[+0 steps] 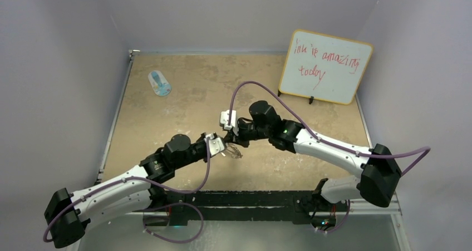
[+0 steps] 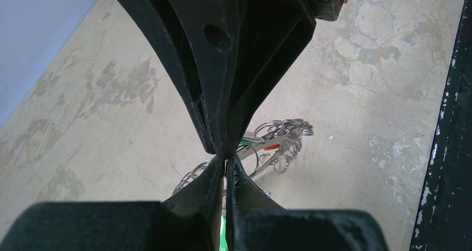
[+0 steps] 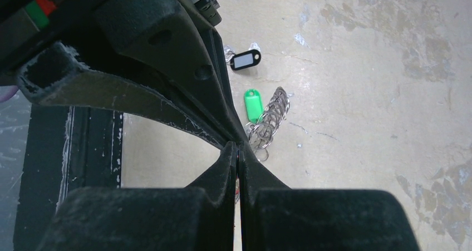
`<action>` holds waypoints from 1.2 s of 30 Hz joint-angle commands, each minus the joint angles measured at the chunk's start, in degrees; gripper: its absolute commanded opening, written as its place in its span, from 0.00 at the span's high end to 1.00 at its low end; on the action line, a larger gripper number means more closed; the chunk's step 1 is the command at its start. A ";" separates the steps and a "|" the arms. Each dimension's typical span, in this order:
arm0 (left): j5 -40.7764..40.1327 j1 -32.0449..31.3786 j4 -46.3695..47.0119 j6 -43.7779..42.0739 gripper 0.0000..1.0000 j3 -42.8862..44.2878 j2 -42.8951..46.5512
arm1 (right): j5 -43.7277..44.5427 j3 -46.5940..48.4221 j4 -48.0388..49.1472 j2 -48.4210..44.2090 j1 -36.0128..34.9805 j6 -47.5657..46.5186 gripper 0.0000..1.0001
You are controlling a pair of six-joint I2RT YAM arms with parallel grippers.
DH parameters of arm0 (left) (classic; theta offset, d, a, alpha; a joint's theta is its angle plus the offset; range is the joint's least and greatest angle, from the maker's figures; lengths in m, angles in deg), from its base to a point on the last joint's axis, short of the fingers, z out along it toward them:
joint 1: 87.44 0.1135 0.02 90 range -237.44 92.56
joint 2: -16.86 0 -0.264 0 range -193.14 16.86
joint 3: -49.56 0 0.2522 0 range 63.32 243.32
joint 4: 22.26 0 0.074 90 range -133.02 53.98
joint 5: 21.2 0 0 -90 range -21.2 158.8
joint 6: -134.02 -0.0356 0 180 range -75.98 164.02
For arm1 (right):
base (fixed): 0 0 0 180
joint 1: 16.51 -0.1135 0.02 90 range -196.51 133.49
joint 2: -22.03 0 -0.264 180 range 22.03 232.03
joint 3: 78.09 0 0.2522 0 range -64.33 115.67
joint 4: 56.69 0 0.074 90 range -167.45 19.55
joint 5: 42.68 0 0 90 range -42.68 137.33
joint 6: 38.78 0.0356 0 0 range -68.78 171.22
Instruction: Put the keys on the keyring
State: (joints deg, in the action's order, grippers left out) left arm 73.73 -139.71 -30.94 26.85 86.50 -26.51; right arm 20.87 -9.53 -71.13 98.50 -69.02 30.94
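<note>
The keyring [image 1: 234, 152] hangs in the air above mid-table, its wire loops [image 2: 285, 129] [image 3: 271, 117] bunched along the rim. A red tag [image 2: 271, 147] lies against its flat silver face. A key with a green tag [image 3: 253, 105] hangs beside the loops. Another key with a black tag [image 3: 246, 59] hangs in the air with the bunch. My left gripper [image 2: 227, 162] is shut, its tips pinching the ring's near edge. My right gripper [image 3: 237, 148] is shut too, tip to tip with the left one [image 1: 227, 143]. What sits between its fingers is hidden.
A blue-and-white oval object [image 1: 160, 84] lies at the far left of the tan table [image 1: 183, 103]. A whiteboard [image 1: 325, 67] with red writing leans at the back right. The black base rail [image 1: 245, 198] runs along the near edge.
</note>
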 commanded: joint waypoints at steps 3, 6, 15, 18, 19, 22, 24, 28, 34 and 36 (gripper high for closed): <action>-0.87 -0.08 -1.71 -0.78 1.00 -1.35 2.33 | -0.36 -0.87 4.28 -2.44 1.34 2.13 1.00; -1.55 -0.11 -1.74 -0.59 1.00 -1.45 2.42 | -1.65 -1.34 4.68 -2.08 2.54 2.47 1.00; -3.42 -0.09 -1.67 -0.15 1.00 -1.64 3.01 | -6.27 -4.27 7.89 -0.81 6.35 3.77 1.00; -3.41 -0.04 -1.35 -0.01 1.00 -1.78 2.96 | -7.58 -4.70 8.49 0.50 6.54 3.18 1.00; -3.43 -0.05 -1.20 0.05 1.00 -1.86 2.95 | -7.90 -4.77 8.55 1.01 6.62 2.93 1.00; -3.43 -0.10 -0.75 0.12 1.00 -1.99 2.86 | -8.52 -5.20 9.17 2.48 6.87 2.57 1.00; -3.43 -0.10 -0.53 0.20 1.00 -2.04 2.88 | -8.90 -5.75 10.16 3.36 7.05 2.37 1.00; -3.43 -0.04 -0.12 0.23 1.00 -2.00 2.99 | -9.83 -5.86 11.08 5.63 7.25 2.08 1.00; -3.61 -0.05 -0.08 0.12 1.00 -1.94 2.95 | -10.42 -6.41 13.64 7.06 7.42 2.39 1.00; -3.44 -0.05 -0.07 0.16 1.00 -1.99 3.06 | -10.58 -6.76 14.89 7.62 7.42 2.28 1.00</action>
State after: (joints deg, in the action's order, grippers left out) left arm 70.69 -139.71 -31.57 26.72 84.62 -24.20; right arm 9.63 -15.08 -58.76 105.17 -62.42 34.05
